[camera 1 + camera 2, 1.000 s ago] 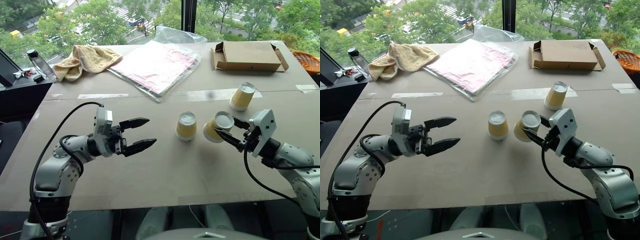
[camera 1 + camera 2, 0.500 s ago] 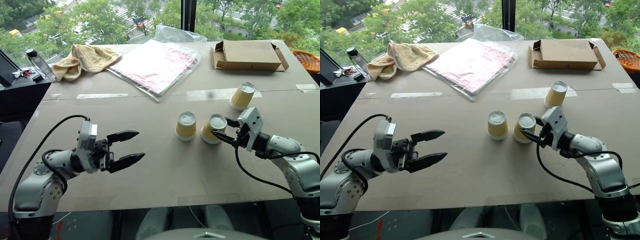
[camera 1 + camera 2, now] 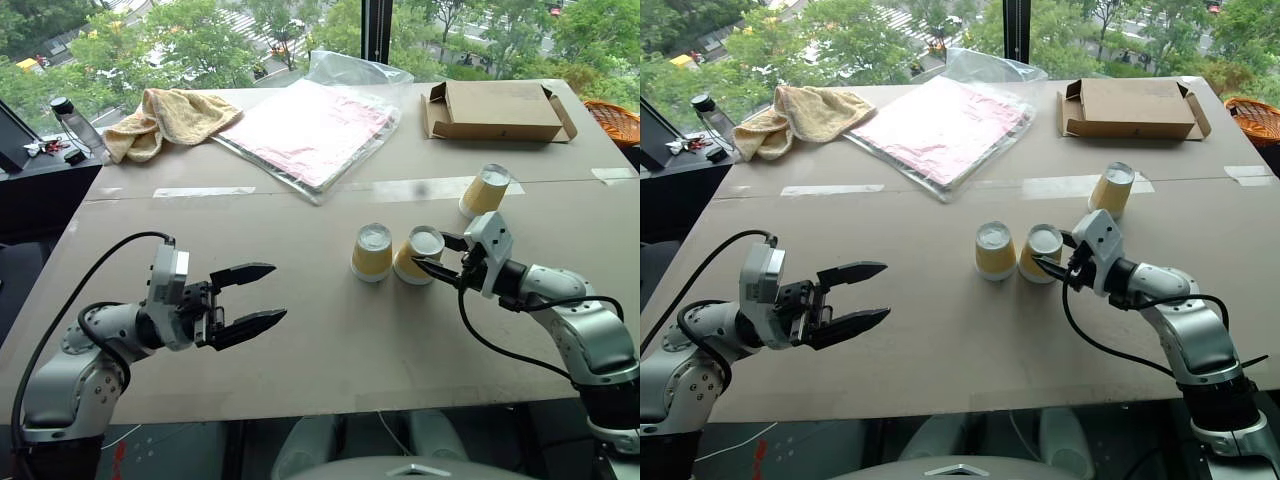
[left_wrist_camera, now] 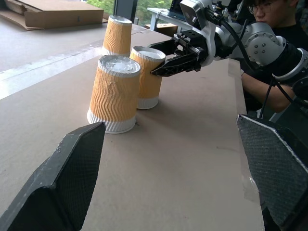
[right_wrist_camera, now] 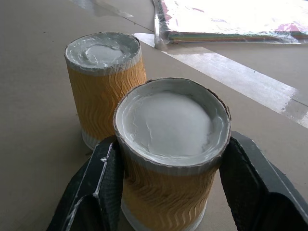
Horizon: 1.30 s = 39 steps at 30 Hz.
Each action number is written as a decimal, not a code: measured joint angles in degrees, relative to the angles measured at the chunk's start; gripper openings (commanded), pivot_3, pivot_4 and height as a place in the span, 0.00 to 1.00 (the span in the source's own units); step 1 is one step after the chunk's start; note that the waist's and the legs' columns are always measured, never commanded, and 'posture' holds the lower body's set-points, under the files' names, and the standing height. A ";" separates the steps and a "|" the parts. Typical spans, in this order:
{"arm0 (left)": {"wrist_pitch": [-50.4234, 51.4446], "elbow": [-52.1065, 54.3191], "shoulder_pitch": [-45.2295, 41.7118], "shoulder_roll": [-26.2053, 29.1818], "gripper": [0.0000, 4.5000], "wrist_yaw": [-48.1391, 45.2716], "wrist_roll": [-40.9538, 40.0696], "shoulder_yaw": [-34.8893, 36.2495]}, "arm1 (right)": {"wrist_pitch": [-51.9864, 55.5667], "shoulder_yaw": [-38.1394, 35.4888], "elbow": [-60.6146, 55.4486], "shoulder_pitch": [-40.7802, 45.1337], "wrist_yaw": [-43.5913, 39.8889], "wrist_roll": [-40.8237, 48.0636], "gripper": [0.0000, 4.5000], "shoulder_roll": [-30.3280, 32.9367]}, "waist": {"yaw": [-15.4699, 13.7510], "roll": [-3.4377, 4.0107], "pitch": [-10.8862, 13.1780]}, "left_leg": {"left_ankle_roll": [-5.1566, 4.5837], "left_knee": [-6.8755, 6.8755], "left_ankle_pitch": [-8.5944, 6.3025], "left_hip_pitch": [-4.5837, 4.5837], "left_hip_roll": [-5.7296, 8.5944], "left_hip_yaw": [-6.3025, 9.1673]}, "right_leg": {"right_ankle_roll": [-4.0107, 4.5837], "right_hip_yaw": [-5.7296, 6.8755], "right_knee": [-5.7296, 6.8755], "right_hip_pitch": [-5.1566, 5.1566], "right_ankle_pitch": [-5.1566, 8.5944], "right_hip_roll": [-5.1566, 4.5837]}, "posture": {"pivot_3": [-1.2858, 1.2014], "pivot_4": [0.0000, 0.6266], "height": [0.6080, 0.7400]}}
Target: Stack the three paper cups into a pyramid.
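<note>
Paper cups: held cup [image 3: 418,256] upside down on the worktop [image 3: 330,330], just beside the base cup [image 3: 371,252] at its 3 o'clock; third cup [image 3: 484,192] at 1 o'clock, apart.
Right tool [image 3: 436,257]: clenched on the held cup's sides.
Left tool [image 3: 252,298]: released, empty, 8 o'clock of the pair.
Key relation: third cup nearer the right arm, axis near upright.

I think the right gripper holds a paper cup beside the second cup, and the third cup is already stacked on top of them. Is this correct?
Not quite. The third cup is not stacked: it stands alone on the table, as the left eye view shows. The right gripper does hold a cup beside the second cup.
</note>
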State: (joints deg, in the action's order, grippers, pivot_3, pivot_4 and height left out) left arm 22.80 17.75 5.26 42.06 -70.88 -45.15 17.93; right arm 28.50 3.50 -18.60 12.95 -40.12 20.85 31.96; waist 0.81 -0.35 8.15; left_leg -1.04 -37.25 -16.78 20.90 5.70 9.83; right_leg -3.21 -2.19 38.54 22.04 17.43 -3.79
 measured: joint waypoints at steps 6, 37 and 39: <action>0.05 1.79 0.53 -0.59 1.00 1.44 -0.05 -0.01 | -1.09 0.96 1.18 0.92 0.05 -1.43 0.69 -1.14 | 0.08 0.00 0.00 | 0.00 -0.01 0.00 -0.03 0.00 -0.02 | 0.00 -0.04 0.02 0.00 0.00 0.02 | 0.52 0.24 1.00; 1.08 9.83 1.90 -3.27 1.00 6.25 -3.33 -1.31 | -1.97 -12.10 32.94 23.16 14.34 -5.96 0.99 -0.17 | 1.12 0.02 0.01 | 0.00 0.05 0.00 0.15 -0.01 -0.16 | 0.01 -0.14 0.01 0.21 0.00 -0.01 | 0.52 0.24 1.00; 1.09 11.16 3.15 -3.27 1.00 6.44 -4.31 -0.14 | -2.59 -12.11 35.21 24.45 14.09 -6.14 0.99 -0.68 | 1.39 0.02 0.01 | 0.00 0.05 0.00 0.15 -0.01 -0.16 | 0.01 -0.14 0.01 0.21 0.00 0.00 | 0.52 0.24 1.00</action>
State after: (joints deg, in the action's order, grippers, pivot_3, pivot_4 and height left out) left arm 23.90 28.91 8.41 38.80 -64.44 -49.46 17.79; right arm 25.91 -8.62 16.60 37.40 -26.03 14.71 31.28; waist 2.20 -0.33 8.16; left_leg -1.04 -37.20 -16.78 21.05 5.69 9.67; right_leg -3.21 -2.33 38.55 22.25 17.43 -3.79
